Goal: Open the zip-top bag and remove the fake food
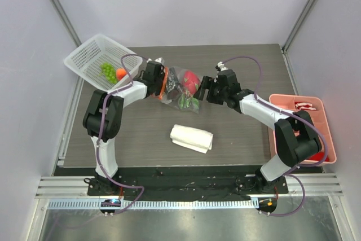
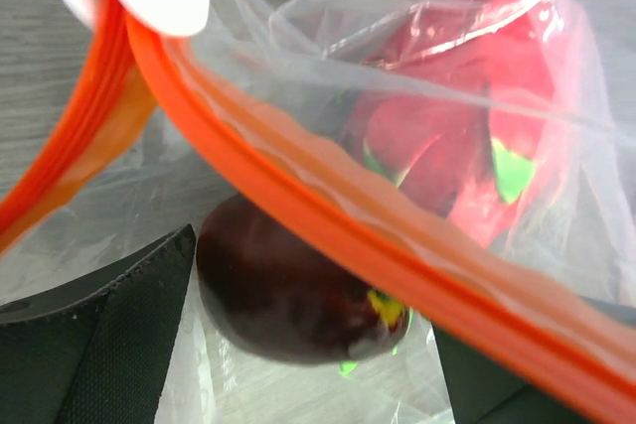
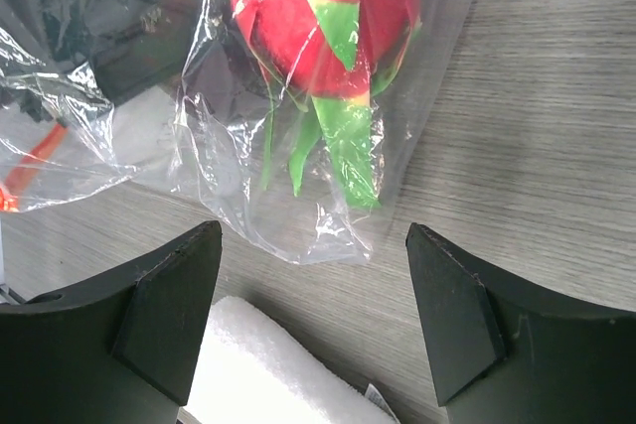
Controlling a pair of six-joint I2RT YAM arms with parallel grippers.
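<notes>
- Clear crinkled plastic: the zip-top bag (image 1: pixel 181 90) lies on the dark wood-grain table (image 1: pixel 242 139), directly between the two grippers.
- Left gripper (image 1: pixel 162 82): fingers spread wide, one on each side of the bag's mouth end. No pinch on the plastic is visible.
- Orange-red zipper strip (image 2: pixel 328 215): runs diagonally across the gap between the left fingers, close to the wrist camera. Its two tracks diverge toward the far left of that gap.
- Dark purple fruit (image 2: pixel 278 295): inside the bag, between the left fingers, lying behind the strip.
- Dragon fruit (image 3: pixel 318 7): red-pink, inside the bag, ahead of the right gripper and beyond the strip from the left one.
- Green leaves (image 3: pixel 348 146): inside the bag, trailing from the dragon fruit toward the right gripper.
- Right gripper (image 3: pixel 313 235): fingers spread, holding nothing. The bag's sealed corner lies just ahead of the gap; whether it touches cannot be told.
- Folded white cloth (image 1: pixel 192 138): on the table close beneath the right gripper's left finger, apart from the bag.
- White mesh basket (image 1: pixel 84 55): outboard of the left gripper, tilted, holding green grapes (image 1: pixel 106 71) and a small orange (image 1: pixel 120 73).
- Pink divided tray (image 1: pixel 287 97): well outboard of the right gripper, at the table's edge.
</notes>
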